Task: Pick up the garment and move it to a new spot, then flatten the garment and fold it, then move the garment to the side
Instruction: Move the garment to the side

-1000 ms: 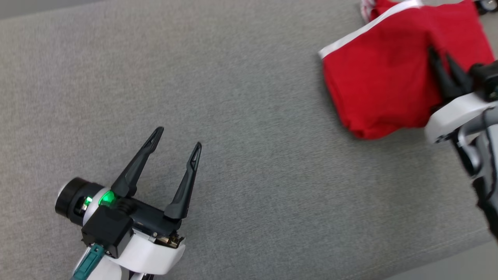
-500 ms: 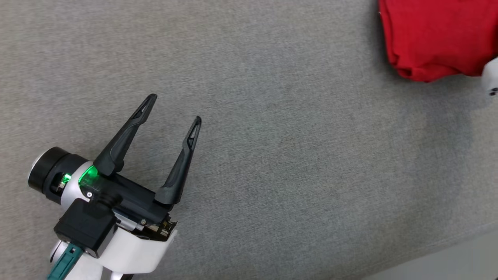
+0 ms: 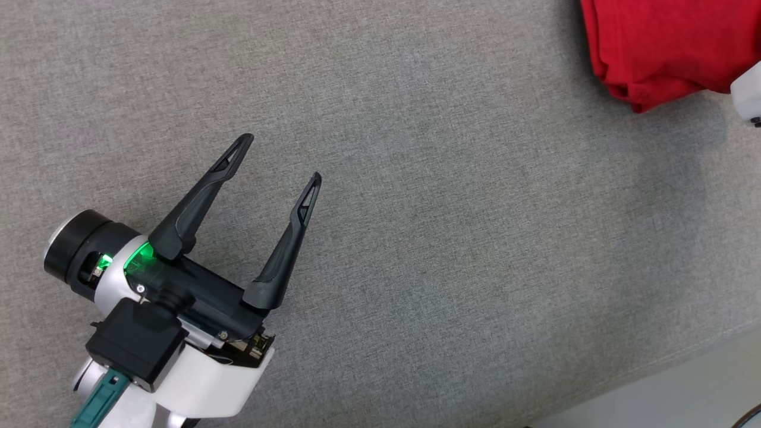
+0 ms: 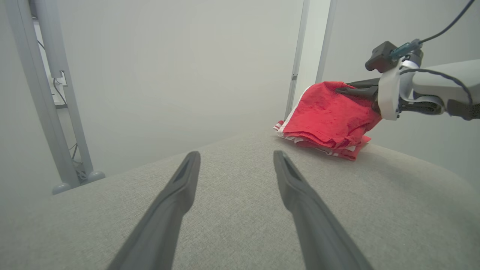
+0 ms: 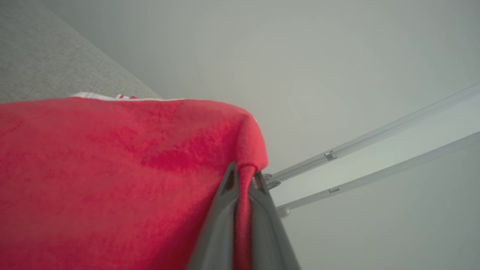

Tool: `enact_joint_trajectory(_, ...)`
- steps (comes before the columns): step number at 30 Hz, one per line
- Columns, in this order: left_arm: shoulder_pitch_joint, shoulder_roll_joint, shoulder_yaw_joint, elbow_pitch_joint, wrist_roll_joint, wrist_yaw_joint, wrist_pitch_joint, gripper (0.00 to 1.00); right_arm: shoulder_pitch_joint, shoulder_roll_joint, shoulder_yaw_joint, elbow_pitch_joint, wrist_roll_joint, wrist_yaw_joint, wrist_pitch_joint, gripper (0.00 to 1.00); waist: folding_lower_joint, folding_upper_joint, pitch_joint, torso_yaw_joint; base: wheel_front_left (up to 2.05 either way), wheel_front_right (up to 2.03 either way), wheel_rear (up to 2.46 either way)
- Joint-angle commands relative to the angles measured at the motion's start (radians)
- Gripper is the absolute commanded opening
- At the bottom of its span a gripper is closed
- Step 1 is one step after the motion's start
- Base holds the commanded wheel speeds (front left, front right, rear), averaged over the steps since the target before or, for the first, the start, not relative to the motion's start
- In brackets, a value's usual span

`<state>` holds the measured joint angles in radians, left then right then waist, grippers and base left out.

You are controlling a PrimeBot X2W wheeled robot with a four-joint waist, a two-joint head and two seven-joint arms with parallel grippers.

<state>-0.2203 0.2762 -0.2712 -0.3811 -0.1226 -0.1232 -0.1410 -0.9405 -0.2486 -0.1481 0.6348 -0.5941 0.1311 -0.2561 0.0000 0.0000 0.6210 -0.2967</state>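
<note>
Right hand (image 5: 243, 176) clenched on the red garment's (image 4: 326, 116) raised edge; the garment's lower folds rest on the grey tabletop (image 3: 416, 238); left hand (image 3: 280, 159) spread wide, empty, well apart from the garment.

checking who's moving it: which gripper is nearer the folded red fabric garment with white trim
Right. The right gripper is shut on the red fabric garment; the left gripper hangs open over the grey cloth surface, well apart from it.

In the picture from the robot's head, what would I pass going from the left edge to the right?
Open left tool → bare grey fabric surface → red garment → white casing of the right arm at the edge.
</note>
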Motion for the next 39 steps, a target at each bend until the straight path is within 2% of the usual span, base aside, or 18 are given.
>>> enact_joint_trajectory(1, -0.018, 0.006, 0.000, 0.000, -0.005, -0.004, -0.002, 1.00, 0.008, 0.000, -0.012, -0.004, -0.018, -0.001, -0.002, 0.00, 0.0000, 0.0000, -0.002, 0.004, 0.00, 0.00, 0.00)
enact_joint_trajectory(5, -0.021, 0.010, -0.007, 0.006, -0.014, -0.005, -0.006, 1.00, 0.016, -0.005, -0.030, -0.012, -0.057, -0.001, 0.034, 0.00, 0.0000, 0.0000, -0.004, 0.014, 0.00, 0.00, 0.00)
enact_joint_trajectory(8, -0.023, 0.012, -0.013, 0.011, -0.020, -0.005, -0.008, 1.00, 0.031, -0.017, -0.049, -0.047, -0.070, -0.001, 0.060, 0.19, 0.0000, 0.0000, -0.007, 0.025, 0.00, 0.00, 0.00)
enact_joint_trajectory(10, -0.026, 0.014, -0.017, 0.013, -0.023, -0.006, -0.010, 1.00, 0.050, -0.030, -0.051, -0.077, -0.073, -0.001, 0.081, 0.38, 0.0000, 0.0000, -0.010, 0.033, 0.00, 0.00, 0.00)
enact_joint_trajectory(11, -0.026, 0.014, -0.017, 0.013, -0.023, -0.006, -0.010, 1.00, 0.050, -0.030, -0.051, -0.077, -0.073, -0.001, 0.081, 0.38, 0.0000, 0.0000, -0.010, 0.033, 0.00, 0.00, 0.00)
enact_joint_trajectory(13, -0.027, 0.014, -0.021, 0.016, -0.025, -0.006, -0.010, 1.00, 0.069, -0.051, -0.047, -0.120, -0.073, -0.001, 0.110, 1.00, 0.0000, 0.0000, -0.015, 0.042, 0.00, 0.00, 0.00)
enact_joint_trajectory(16, -0.022, 0.014, -0.021, 0.021, -0.028, -0.001, -0.012, 1.00, 0.101, -0.044, -0.053, -0.178, -0.073, -0.001, 0.125, 1.00, 0.0000, 0.0000, -0.027, 0.051, 0.00, 0.00, 0.00)
enact_joint_trajectory(23, 0.007, -0.004, -0.015, 0.047, -0.046, 0.028, -0.018, 1.00, 0.158, 0.018, -0.050, -0.245, -0.074, -0.001, 0.097, 1.00, 0.0000, 0.0000, -0.084, 0.072, 0.00, 0.00, 0.00)
enact_joint_trajectory(29, 0.035, -0.036, -0.005, 0.089, -0.073, 0.064, -0.030, 1.00, 0.186, 0.151, -0.086, -0.178, -0.065, -0.001, 0.037, 1.00, 0.0000, 0.0000, -0.162, 0.111, 0.00, 0.00, 0.00)
enact_joint_trajectory(34, 0.067, -0.077, 0.013, 0.150, -0.113, 0.097, -0.053, 1.00, 0.192, 0.195, -0.070, -0.037, 0.117, -0.001, -0.005, 1.00, 0.0000, 0.0000, -0.245, 0.163, 0.00, 0.00, 0.00)
enact_joint_trajectory(36, 0.079, -0.092, 0.022, 0.183, -0.129, 0.110, -0.063, 1.00, 0.203, 0.198, 0.002, 0.009, 0.246, -0.001, -0.010, 1.00, 0.0000, 0.0000, -0.278, 0.187, 0.00, 0.00, 0.00)
enact_joint_trajectory(39, 0.098, -0.115, 0.042, 0.239, -0.156, 0.131, -0.075, 1.00, 0.241, 0.192, 0.114, -0.018, 0.422, -0.001, -0.011, 1.00, 0.0000, 0.0000, -0.325, 0.220, 0.00, 0.00, 0.00)
